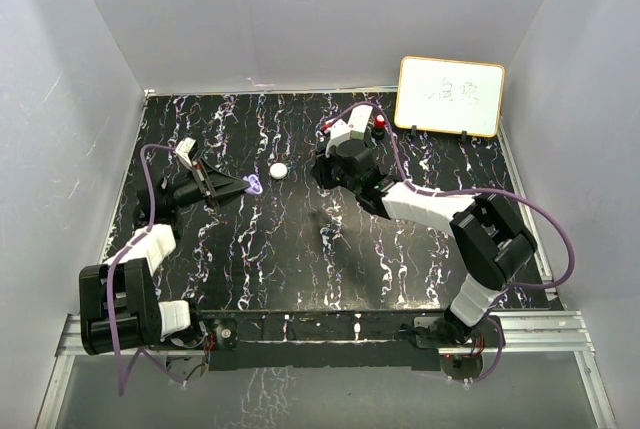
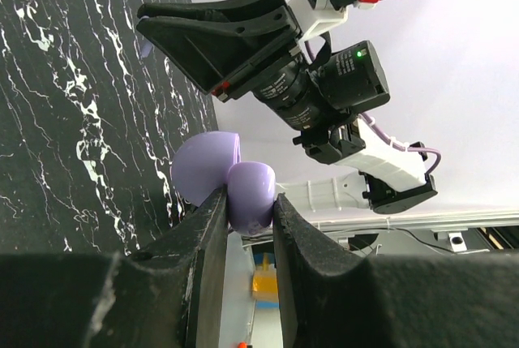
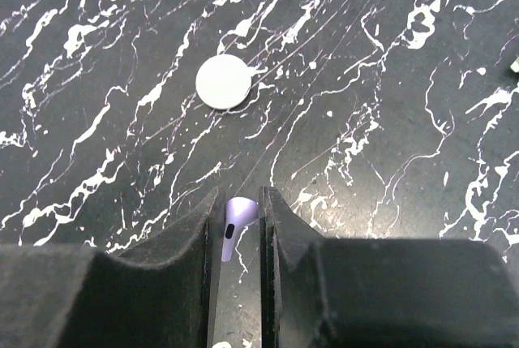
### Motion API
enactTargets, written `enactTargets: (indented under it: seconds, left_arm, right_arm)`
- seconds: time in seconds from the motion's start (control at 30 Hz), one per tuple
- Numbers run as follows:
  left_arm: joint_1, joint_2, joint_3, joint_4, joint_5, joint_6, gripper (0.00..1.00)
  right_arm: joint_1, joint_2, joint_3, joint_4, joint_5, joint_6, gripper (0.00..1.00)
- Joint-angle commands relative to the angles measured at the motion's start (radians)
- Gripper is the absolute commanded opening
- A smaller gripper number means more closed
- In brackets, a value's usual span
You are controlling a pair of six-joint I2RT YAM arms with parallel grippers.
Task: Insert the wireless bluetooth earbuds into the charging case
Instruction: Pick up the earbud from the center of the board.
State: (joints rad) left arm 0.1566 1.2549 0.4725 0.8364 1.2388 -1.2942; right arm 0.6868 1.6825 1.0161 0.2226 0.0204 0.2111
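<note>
In the top view, the left gripper point(image 1: 240, 188) is seen well above the black marbled table point(image 1: 300, 269), clenched on the purple charging case point(image 1: 253, 186). The right gripper point(image 1: 325, 167) is held apart to its right, and a white round case point(image 1: 278, 170) lies on the table between them.

In the left wrist view, the purple charging case is pinched between the fingers point(image 2: 212, 216). Two rounded halves are shown, seemingly hinged open.

In the right wrist view, a purple earbud point(image 3: 235, 222) is grasped between the closed fingers point(image 3: 203, 226), above the table, with the white round case ahead.

The transfer of the earbud to the case is judged to be the step in hand. Next, the earbud must be lined up with its socket, pressed in, and only then released. Which way the socket faces cannot be told.
</note>
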Motion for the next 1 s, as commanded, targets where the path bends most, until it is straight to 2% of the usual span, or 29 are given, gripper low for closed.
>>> enactTargets:
  seconds: [0.0,0.3,0.57,0.97]
  left_arm:
    - [-0.026,-0.021,-0.002,0.031,-0.011,-0.002,0.00]
    - [-0.147,0.035,0.054,0.015,-0.061,0.027,0.00]
    - [-0.207,0.044,0.045,-0.002,-0.081,0.050,0.00]
    - [-0.272,0.109,0.031,0.094,-0.080,0.020,0.00]
  right_arm:
    - [-0.008,-0.055,-0.014,0.104,-0.008,-0.010,0.00]
    - [-0.018,-0.135,-0.050,0.129,0.010,-0.028,0.00]
    - [-0.022,-0.187,-0.096,0.201,-0.028,-0.040,0.00]
    - [-0.022,-0.231,-0.224,0.498,-0.141,-0.095,0.00]
